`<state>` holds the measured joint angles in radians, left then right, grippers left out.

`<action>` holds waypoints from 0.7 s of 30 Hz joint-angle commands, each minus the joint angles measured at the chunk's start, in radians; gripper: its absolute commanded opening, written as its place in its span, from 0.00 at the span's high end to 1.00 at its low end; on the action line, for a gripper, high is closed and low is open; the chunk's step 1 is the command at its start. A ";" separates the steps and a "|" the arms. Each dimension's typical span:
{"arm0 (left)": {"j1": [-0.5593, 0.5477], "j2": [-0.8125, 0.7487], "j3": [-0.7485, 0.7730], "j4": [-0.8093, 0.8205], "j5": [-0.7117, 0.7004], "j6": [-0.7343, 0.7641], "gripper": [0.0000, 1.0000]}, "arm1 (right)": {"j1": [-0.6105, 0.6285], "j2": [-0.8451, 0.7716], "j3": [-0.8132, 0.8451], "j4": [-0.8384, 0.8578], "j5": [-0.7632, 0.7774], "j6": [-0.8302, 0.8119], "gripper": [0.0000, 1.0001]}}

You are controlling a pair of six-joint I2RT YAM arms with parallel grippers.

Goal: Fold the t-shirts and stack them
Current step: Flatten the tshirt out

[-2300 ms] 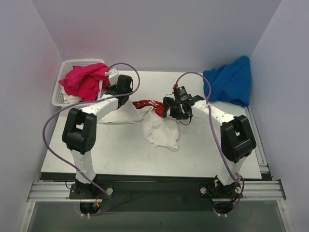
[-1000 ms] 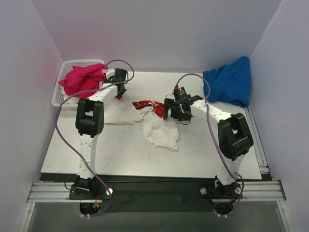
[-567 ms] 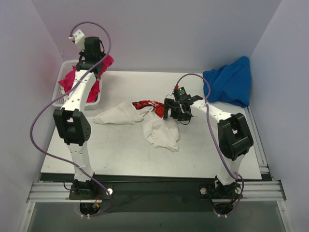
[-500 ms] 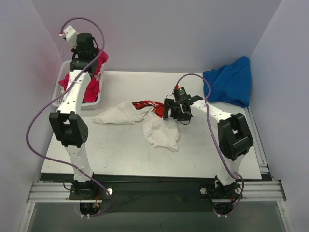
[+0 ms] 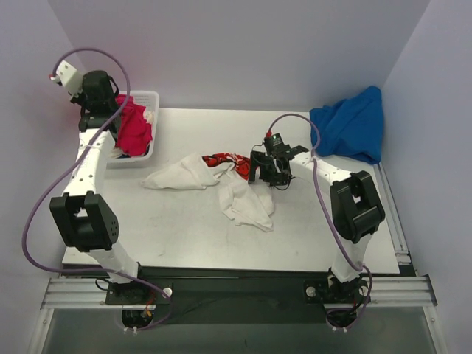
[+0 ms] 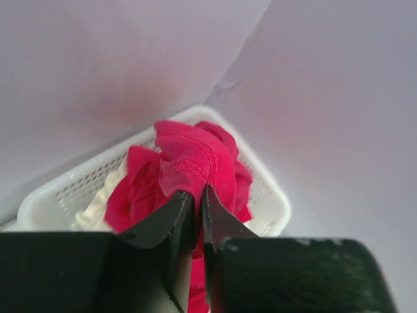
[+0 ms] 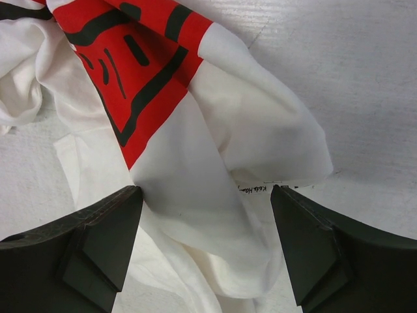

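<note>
High over the white basket (image 5: pixel 150 99) at the back left, my left gripper (image 5: pixel 116 112) is shut on a bunched fold of the magenta t-shirt (image 5: pixel 135 129). In the left wrist view that gripper (image 6: pixel 197 190) pinches the magenta t-shirt (image 6: pixel 189 160), which hangs down into the basket (image 6: pixel 277 203). A white cloth (image 6: pixel 98 210) lies beside it there. The large white t-shirt (image 5: pixel 243 203) with its red print (image 5: pixel 225 158) is crumpled mid-table. My right gripper (image 5: pixel 265 175) hovers open just over it. Its jaws (image 7: pixel 205 193) straddle a white fold (image 7: pixel 195 176) beside the red print (image 7: pixel 130 72).
A bright blue t-shirt (image 5: pixel 352 124) is heaped at the back right corner against the wall. Walls close in the left, back and right sides. The bare table top (image 5: pixel 184 228) runs along the near side in front of the white t-shirt.
My left arm left the white t-shirt, swung to the basket and rose up and left with the magenta t-shirt pinched in it. The right arm has held still.
</note>
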<state>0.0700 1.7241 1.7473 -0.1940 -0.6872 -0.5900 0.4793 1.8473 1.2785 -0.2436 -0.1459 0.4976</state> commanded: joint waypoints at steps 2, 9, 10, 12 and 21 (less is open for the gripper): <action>-0.004 -0.058 -0.198 0.070 -0.006 -0.031 0.71 | 0.004 0.007 0.032 -0.031 -0.006 0.010 0.18; -0.019 -0.084 -0.313 0.070 0.063 -0.067 0.38 | 0.004 -0.017 0.024 -0.048 0.060 0.010 0.18; -0.028 -0.087 -0.316 0.067 0.064 -0.064 0.34 | 0.004 -0.020 0.028 -0.055 0.081 0.009 0.18; -0.041 -0.113 -0.321 0.070 0.067 -0.042 0.29 | 0.005 -0.036 0.053 -0.085 0.126 -0.002 0.18; -0.208 -0.282 -0.371 0.026 0.120 0.036 0.26 | 0.059 -0.138 0.114 -0.157 0.356 -0.191 0.07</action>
<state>-0.0860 1.5150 1.3857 -0.1745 -0.6029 -0.5865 0.5125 1.7939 1.3521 -0.3511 0.0860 0.3962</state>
